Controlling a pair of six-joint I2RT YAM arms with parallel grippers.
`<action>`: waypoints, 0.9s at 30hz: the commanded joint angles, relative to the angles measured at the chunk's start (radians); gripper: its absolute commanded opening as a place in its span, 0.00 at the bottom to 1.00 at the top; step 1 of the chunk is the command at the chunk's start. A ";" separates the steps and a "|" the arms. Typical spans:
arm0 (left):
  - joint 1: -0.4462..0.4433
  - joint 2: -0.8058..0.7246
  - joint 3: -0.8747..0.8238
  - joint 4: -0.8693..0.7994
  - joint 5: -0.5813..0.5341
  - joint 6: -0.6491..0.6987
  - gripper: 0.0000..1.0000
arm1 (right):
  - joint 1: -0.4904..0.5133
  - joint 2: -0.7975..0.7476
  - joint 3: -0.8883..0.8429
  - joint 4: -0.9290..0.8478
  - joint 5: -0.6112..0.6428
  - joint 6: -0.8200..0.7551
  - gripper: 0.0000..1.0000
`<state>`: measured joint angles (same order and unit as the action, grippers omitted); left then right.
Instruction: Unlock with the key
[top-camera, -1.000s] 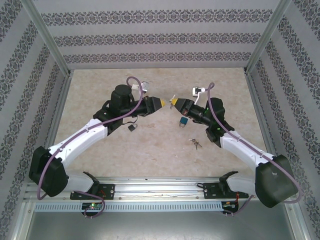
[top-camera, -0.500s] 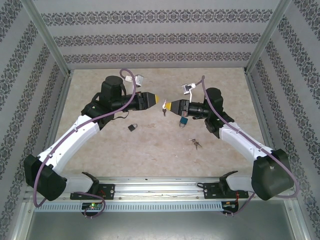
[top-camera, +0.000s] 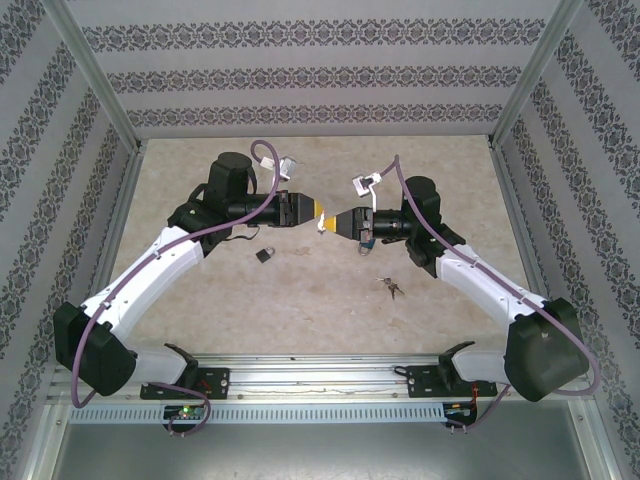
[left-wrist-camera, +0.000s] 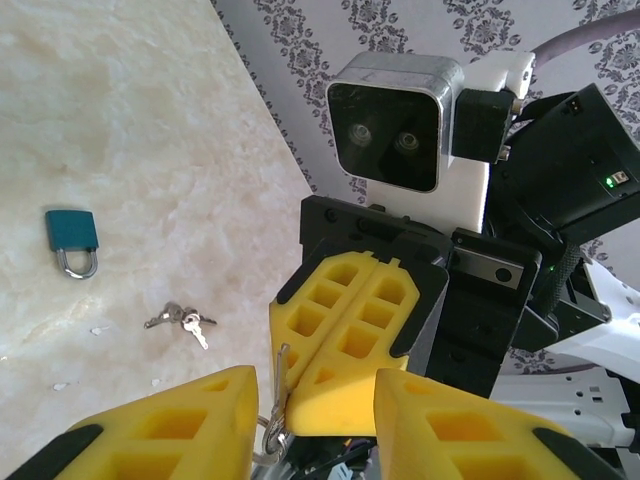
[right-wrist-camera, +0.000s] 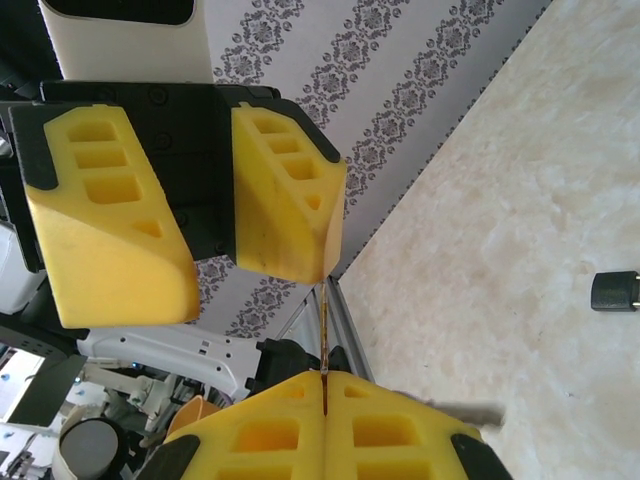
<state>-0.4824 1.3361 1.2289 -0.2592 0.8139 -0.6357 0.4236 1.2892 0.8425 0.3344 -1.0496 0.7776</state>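
My right gripper (right-wrist-camera: 326, 385) is shut on a thin key (right-wrist-camera: 325, 335), whose blade sticks out of the pad seam. Seen from the left wrist, the key (left-wrist-camera: 279, 375) and its ring hang at the right gripper's (left-wrist-camera: 325, 385) tip. My left gripper (left-wrist-camera: 315, 420) is open, one finger on each side of that tip. From above, the left gripper (top-camera: 320, 213) and the right gripper (top-camera: 333, 222) meet tip to tip above the table. A blue padlock (left-wrist-camera: 73, 240) lies on the table, partly hidden under the right gripper (top-camera: 366, 244).
A small black padlock (top-camera: 265, 256) lies on the table below the left gripper, also seen from the right wrist (right-wrist-camera: 614, 291). A loose bunch of keys (top-camera: 391, 287) lies right of centre on the beige table (top-camera: 300, 300). Patterned walls (top-camera: 320, 75) and metal posts enclose the space.
Both grippers have come together in mid-air until their tips meet. The left jaws have opened and now straddle the right gripper's tip and the key.
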 joint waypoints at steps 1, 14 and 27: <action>0.001 0.006 0.016 0.021 0.038 0.002 0.39 | 0.013 -0.020 0.030 0.009 -0.035 -0.026 0.00; -0.013 0.028 0.015 0.033 0.035 -0.005 0.36 | 0.029 -0.018 0.028 0.035 -0.035 -0.011 0.00; -0.013 0.024 -0.004 0.057 0.030 -0.025 0.22 | 0.018 -0.026 0.020 0.040 -0.027 -0.006 0.00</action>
<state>-0.4850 1.3628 1.2289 -0.2497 0.8345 -0.6563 0.4427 1.2892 0.8429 0.3328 -1.0637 0.7784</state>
